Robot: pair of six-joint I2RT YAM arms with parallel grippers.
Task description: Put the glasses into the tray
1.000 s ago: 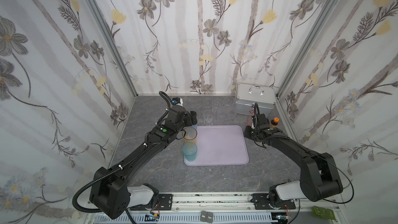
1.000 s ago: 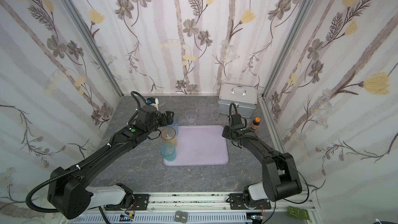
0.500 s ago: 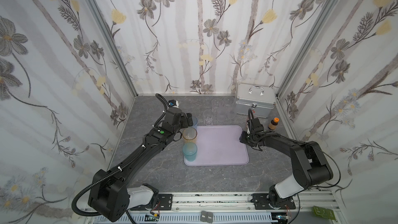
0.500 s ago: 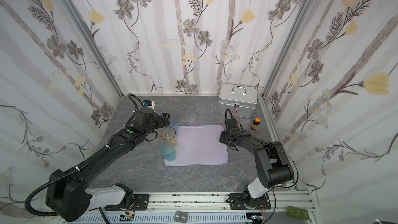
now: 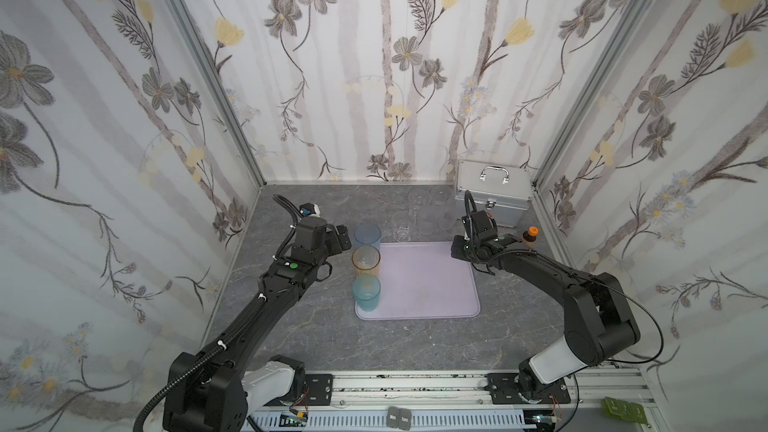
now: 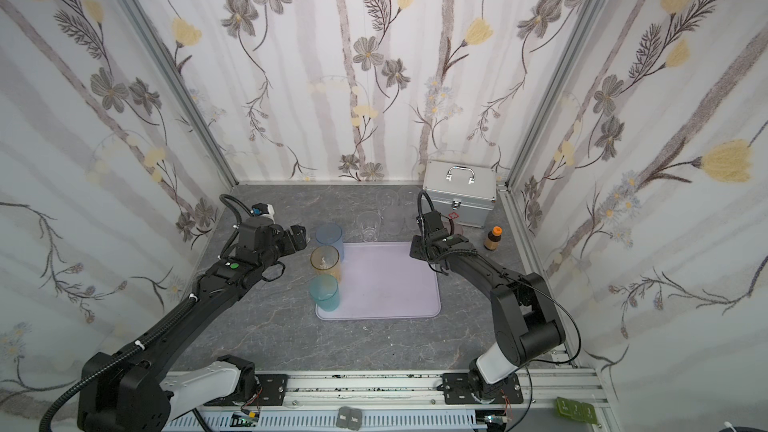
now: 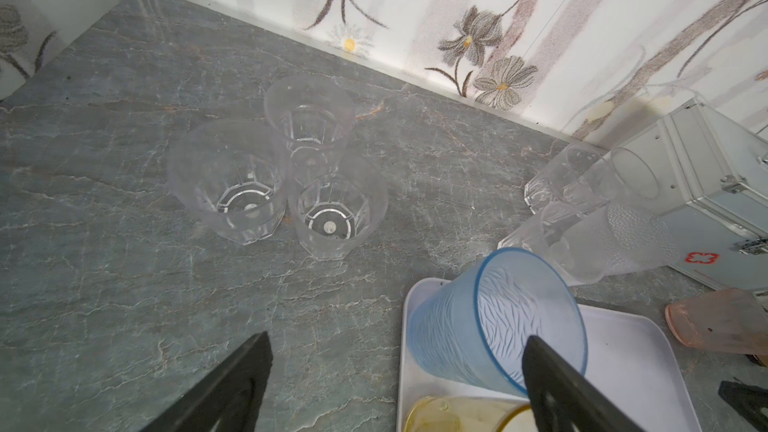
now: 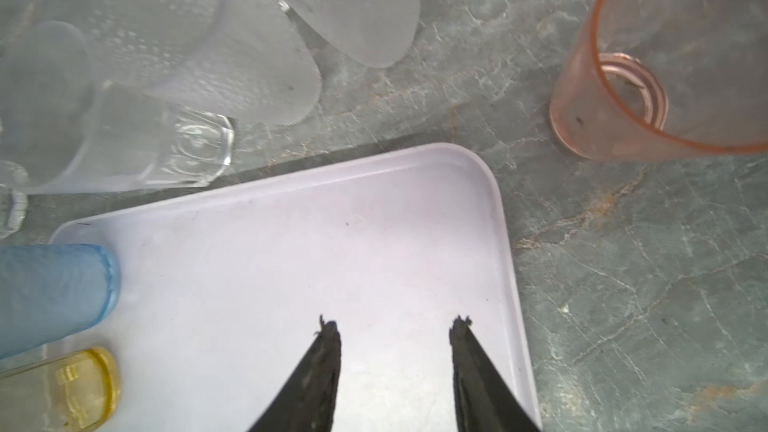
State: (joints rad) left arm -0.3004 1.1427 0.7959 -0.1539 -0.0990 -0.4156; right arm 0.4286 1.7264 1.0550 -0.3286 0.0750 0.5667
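The pale lilac tray point(image 5: 428, 284) point(image 6: 386, 284) lies mid-table. Three glasses stand in a row along its left edge: blue point(image 5: 367, 235) point(image 7: 465, 326), amber point(image 5: 366, 261) and teal point(image 5: 366, 292). My left gripper point(image 5: 343, 238) point(image 7: 392, 351) is open wide just left of the blue glass, holding nothing. My right gripper point(image 5: 457, 249) point(image 8: 395, 326) hangs open and empty over the tray's far right corner point(image 8: 478, 168). A pink glass point(image 8: 665, 76) stands on the table beyond that corner. Three clear faceted glasses point(image 7: 228, 184) cluster behind the tray, and frosted ones point(image 8: 208, 56) stand further right.
A silver metal case point(image 5: 494, 197) point(image 6: 459, 197) sits in the far right corner. A small brown bottle with an orange cap point(image 5: 530, 236) stands in front of it. Walls close the table on three sides.
My left gripper has drawn back to the left, away from the blue glass, which stays in the tray. My right gripper has moved left, from beside the tray to above its far right corner.
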